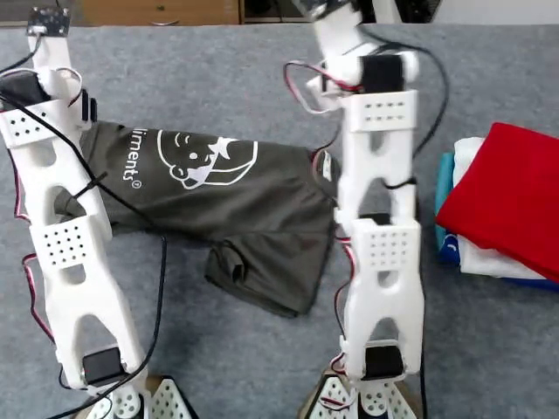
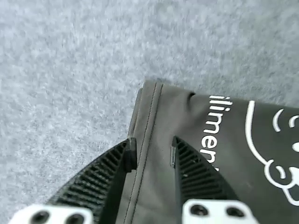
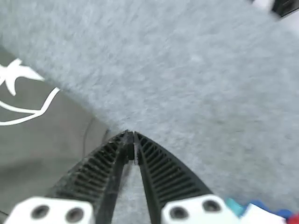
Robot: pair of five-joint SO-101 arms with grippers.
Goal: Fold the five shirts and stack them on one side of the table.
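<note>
A grey felt tabletop (image 1: pixel 218 78) seen from above; across its middle lies a dark olive shirt (image 1: pixel 236 201), partly folded, with a white cartoon face printed on it and one loose sleeve flap poking toward the near edge; the left arm (image 1: pixel 70 253) runs along the shirt's left end and the right arm (image 1: pixel 380 253) along its right end, both white with black cables; well apart to the right sits a stack of folded shirts, a red shirt (image 1: pixel 511 205) on top of a white shirt (image 1: pixel 489 257), with a blue shirt (image 1: pixel 447 244) showing at the stack's left edge.

In the left wrist view, the left tool (image 2: pixel 152 154) is open a narrow way, its black ribbed fingers (image 2: pixel 196 172) set either side of the olive shirt's stitched hem close to a corner; one finger sits just at the cloth's outer edge, the other over the cloth beside the white lettering; the hem lies in the gap between them, not pinched.

In the right wrist view, the right tool (image 3: pixel 131 140) has its two tips pressed together with no gap; the tips sit at the border where the shirt's edge meets bare grey felt, the white print off to one side; no cloth is caught between the tips.
</note>
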